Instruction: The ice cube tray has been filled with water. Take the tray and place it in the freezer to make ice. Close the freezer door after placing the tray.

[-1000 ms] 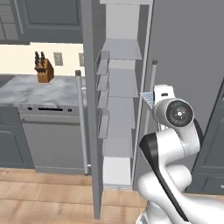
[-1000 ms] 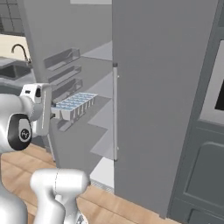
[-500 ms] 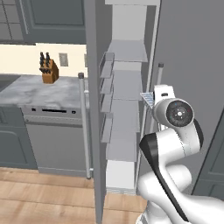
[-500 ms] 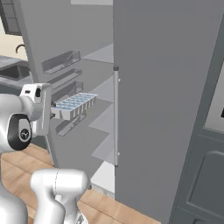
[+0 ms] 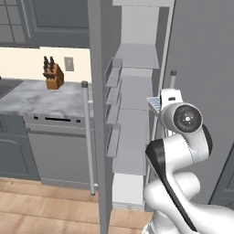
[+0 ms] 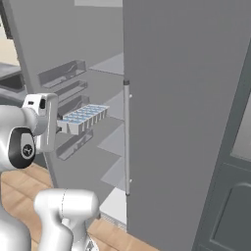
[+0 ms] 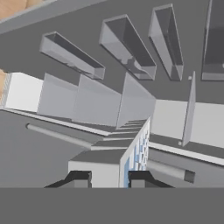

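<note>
Carry step underway: ice cube tray (image 6: 83,118) is gripped at one end by the end effector (image 6: 61,126), held level in air just outside the open freezer (image 6: 110,110). Next, tray needs pushing onto a shelf (image 5: 134,127) w/o tilting, then release; freezer door (image 5: 99,114) not yet shut.

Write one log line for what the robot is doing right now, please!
phase: carrying | hand: shut on ice cube tray | tray: level, outside freezer | freezer door: open | next: probably set tray on a shelf
</note>
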Available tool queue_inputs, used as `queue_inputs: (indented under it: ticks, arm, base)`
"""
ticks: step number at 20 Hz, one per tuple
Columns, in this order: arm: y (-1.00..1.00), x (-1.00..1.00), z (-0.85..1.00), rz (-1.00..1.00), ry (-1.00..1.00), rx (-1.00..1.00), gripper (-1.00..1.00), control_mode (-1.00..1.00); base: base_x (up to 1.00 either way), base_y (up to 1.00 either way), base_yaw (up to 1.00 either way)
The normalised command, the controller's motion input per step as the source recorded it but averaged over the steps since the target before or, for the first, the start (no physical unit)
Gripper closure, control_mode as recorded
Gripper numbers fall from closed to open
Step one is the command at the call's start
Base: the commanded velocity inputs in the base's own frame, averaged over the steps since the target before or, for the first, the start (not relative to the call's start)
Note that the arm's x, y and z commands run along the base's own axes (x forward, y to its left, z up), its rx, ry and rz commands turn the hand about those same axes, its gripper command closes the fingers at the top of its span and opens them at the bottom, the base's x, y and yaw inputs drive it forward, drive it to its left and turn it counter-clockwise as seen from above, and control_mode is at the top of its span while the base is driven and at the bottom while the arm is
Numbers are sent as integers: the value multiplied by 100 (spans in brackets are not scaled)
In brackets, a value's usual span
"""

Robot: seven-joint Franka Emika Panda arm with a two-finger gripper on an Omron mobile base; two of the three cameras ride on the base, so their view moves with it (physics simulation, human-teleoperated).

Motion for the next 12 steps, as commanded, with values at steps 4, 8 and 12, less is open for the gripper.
queue_inputs:
  ticks: [4,8,12]
  arm:
    - [0,0,0,0,0,0,100,100]
    - [0,0,0,0,0,0,100,100]
    - [0,0,0,0,0,0,100,100]
  base:
    - [34,-9,6]
    - [30,-12,6]
    - [38,-5,6]
